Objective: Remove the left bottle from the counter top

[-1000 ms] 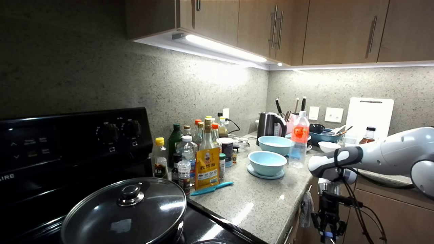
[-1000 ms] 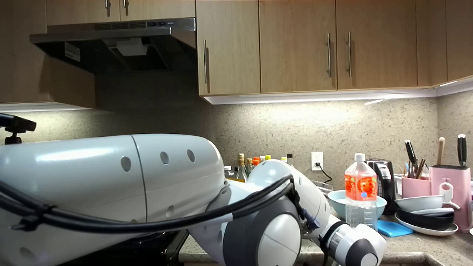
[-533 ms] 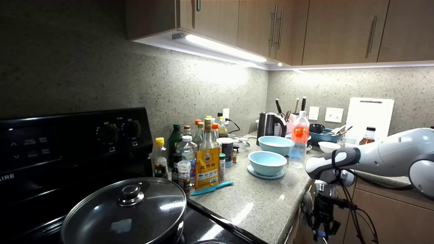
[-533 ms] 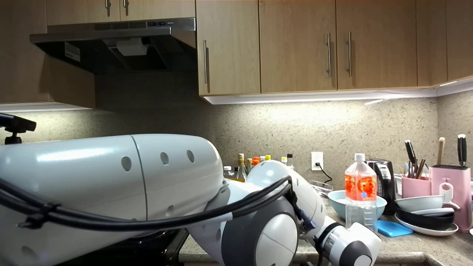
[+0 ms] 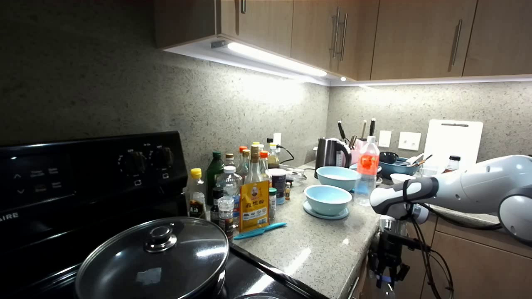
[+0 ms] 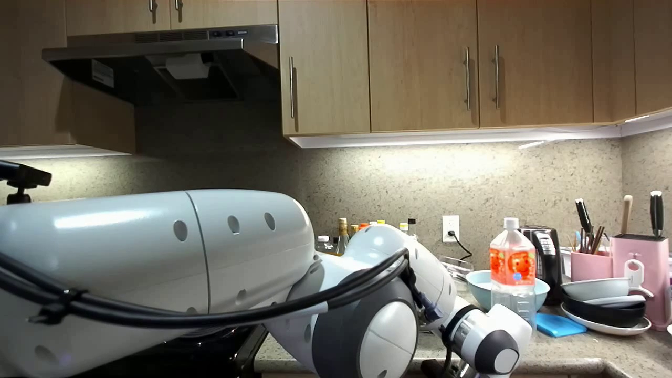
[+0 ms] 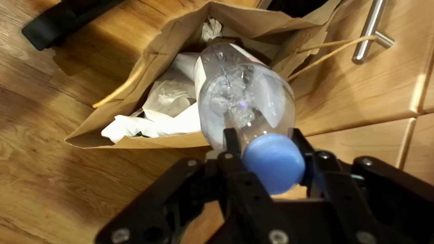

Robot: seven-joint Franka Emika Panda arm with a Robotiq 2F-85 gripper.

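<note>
We've got the hand [image 7: 266,144] clamped on the clear plastic bottle [image 7: 242,95], jaws drawn in on both sides at the blue cap [image 7: 274,162]. Bottle body runs out past the jaws, away from the hand, over a brown paper bag [image 7: 244,18]; whether inside, we can't tell. In an exterior view the hand's off the front edge of the bench [image 5: 324,241], lower than its top. Orange-labelled bottle [image 5: 367,165] stands on the bench.
</note>
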